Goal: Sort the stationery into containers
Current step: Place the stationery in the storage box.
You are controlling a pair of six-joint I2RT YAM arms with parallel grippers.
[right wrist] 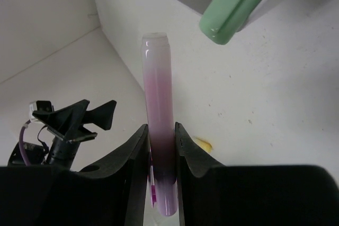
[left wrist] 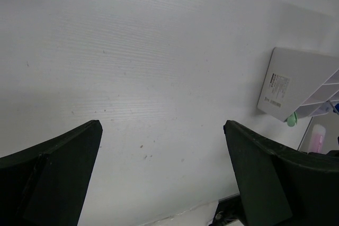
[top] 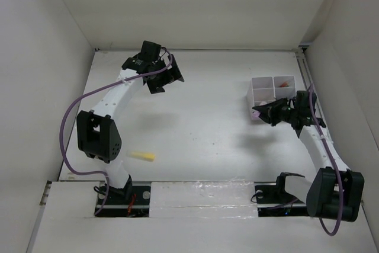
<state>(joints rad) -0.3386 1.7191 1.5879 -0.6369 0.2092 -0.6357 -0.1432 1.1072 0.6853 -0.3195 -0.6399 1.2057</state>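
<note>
Pinching pink marker (right wrist: pixel 159 104) low on its barrel between the narrowed jaws of right gripper (right wrist: pixel 161 130), free end leading, likely so it can be tipped into a compartment. Hovering just beside box (top: pixel 253 96) on its near side, not yet over any compartment. Judging green marker (right wrist: pixel 233 6), sticking out from the box, a thing to steer past. Holding left gripper (top: pixel 161 76) spread fully, empty, over bare table at far left, seemingly out of the way. Lying near left arm's base, well apart from box: yellow marker (top: pixel 143 156), unsorted.
</note>
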